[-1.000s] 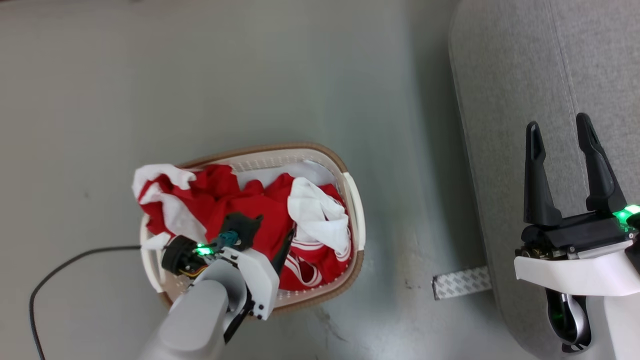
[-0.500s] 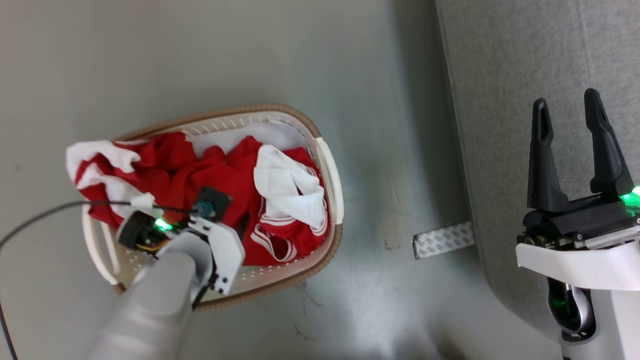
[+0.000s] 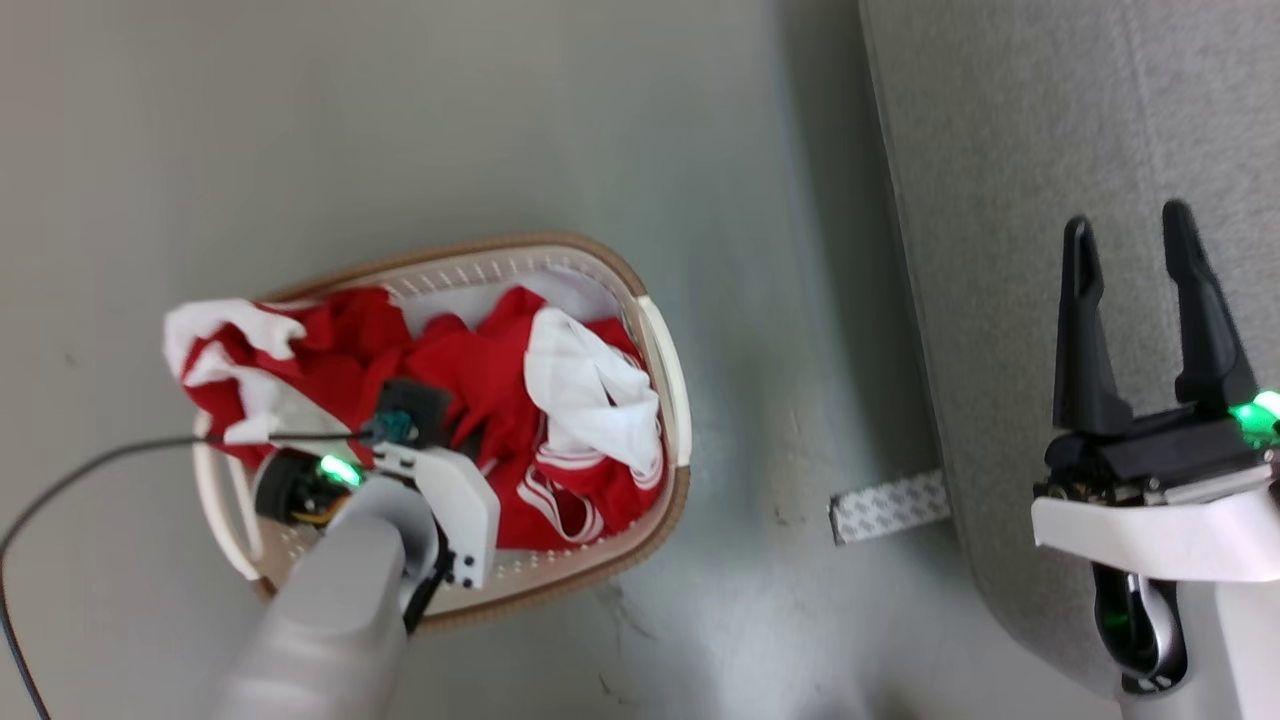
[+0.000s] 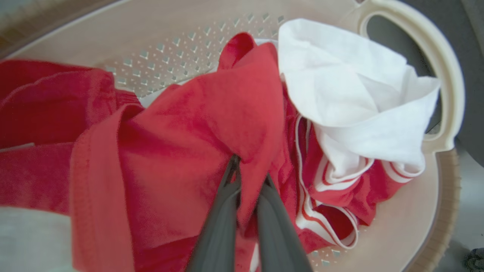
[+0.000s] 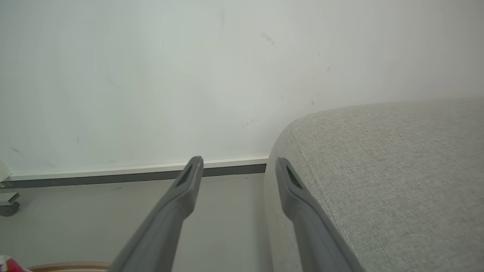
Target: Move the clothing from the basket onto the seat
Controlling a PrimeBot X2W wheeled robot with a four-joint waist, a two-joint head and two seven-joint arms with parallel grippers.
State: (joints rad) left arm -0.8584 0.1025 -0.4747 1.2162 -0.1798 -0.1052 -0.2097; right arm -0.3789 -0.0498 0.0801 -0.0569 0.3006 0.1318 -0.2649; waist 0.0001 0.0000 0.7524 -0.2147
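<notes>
While bent over the grey floor (image 3: 480,120), reaches the left forearm (image 3: 330,610) up from the lower left of the head view and steeply down into the basket (image 3: 500,244), white wrist housing turned toward the camera. Buries the left pincer (image 4: 249,170) in the clothing (image 4: 181,128), clamped on a raised fold of red fabric, fingers nearly meeting with the cloth pinched between them. Has the whole heap inside the basket, one red-and-white end draped over the left rim, the white cloth piece (image 3: 590,400) on top toward the right handle, striped trim curling beneath it. Holds the right arm upright at the lower right of the head view, right pincer (image 3: 1127,220) empty and spread wide, fingers pointing up over the seat (image 3: 1000,150). From the right wrist, looks between those parted fingers at the seat's rounded edge, the floor and a pale wall (image 5: 170,75). Shows the basket on the floor, well apart from the seat and to its left, a strip of patterned tape (image 3: 890,505) at the seat's base, and a black cable (image 3: 90,470) running in from the left to the wrist.
</notes>
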